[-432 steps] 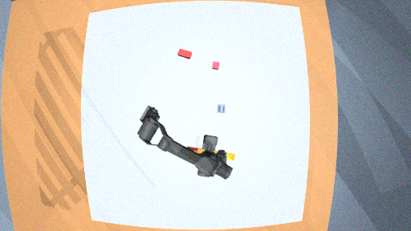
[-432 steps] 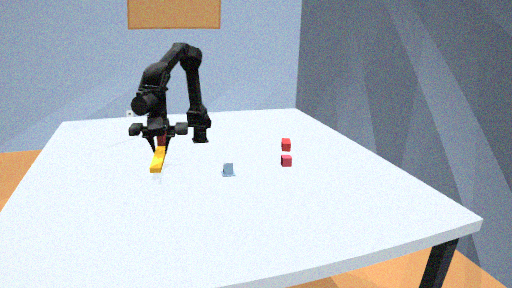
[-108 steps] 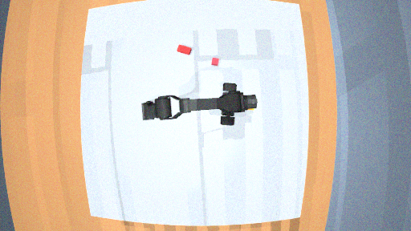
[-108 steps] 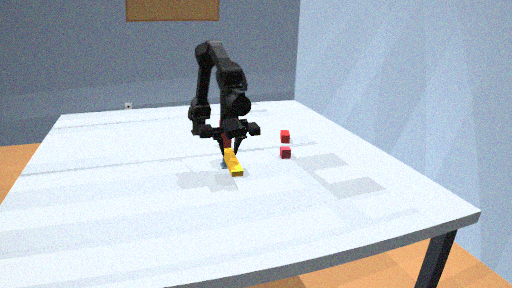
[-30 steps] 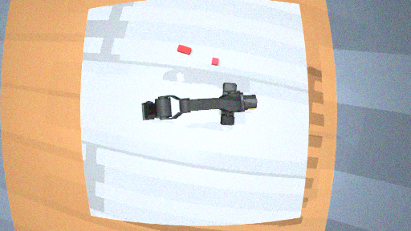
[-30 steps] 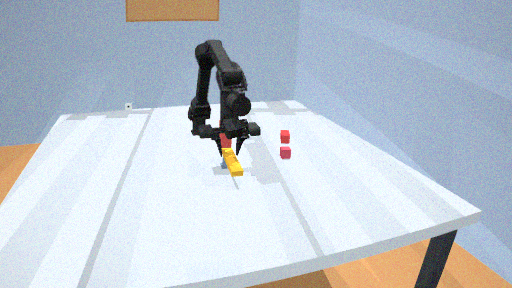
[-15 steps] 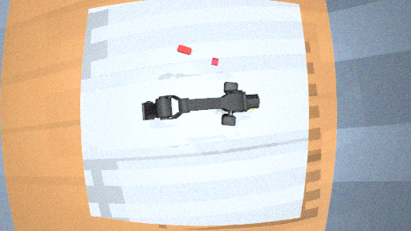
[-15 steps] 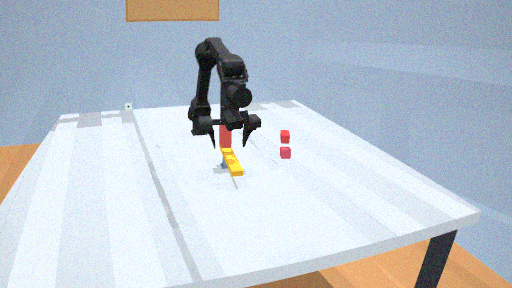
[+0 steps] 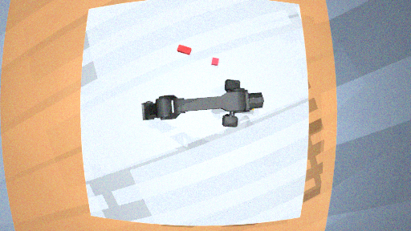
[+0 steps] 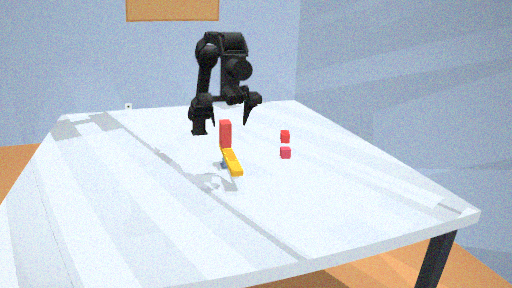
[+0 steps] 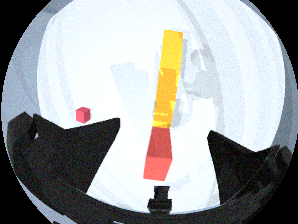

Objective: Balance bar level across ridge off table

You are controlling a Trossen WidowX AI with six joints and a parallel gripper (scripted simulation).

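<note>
The bar (image 10: pixel 231 159) (image 11: pixel 166 90) is yellow with a red end. In the exterior view it lies across a small blue-grey ridge (image 10: pixel 223 163), about level, with the red part standing upright at its far end. I cannot tell whether the yellow end touches the table. My gripper (image 9: pixel 231 102) (image 10: pixel 230 114) (image 11: pixel 166 129) is open. Its fingers stand wide on either side of the red end, clear of it. From overhead the arm hides the bar.
Two small red blocks (image 9: pixel 184 49) (image 9: pixel 215 61) lie on the white table (image 9: pixel 160 180) (image 10: pixel 350 190) beyond the arm. They show to the right of the bar in the exterior view (image 10: pixel 284 136) (image 10: pixel 285 152). One shows in the wrist view (image 11: pixel 83 113).
</note>
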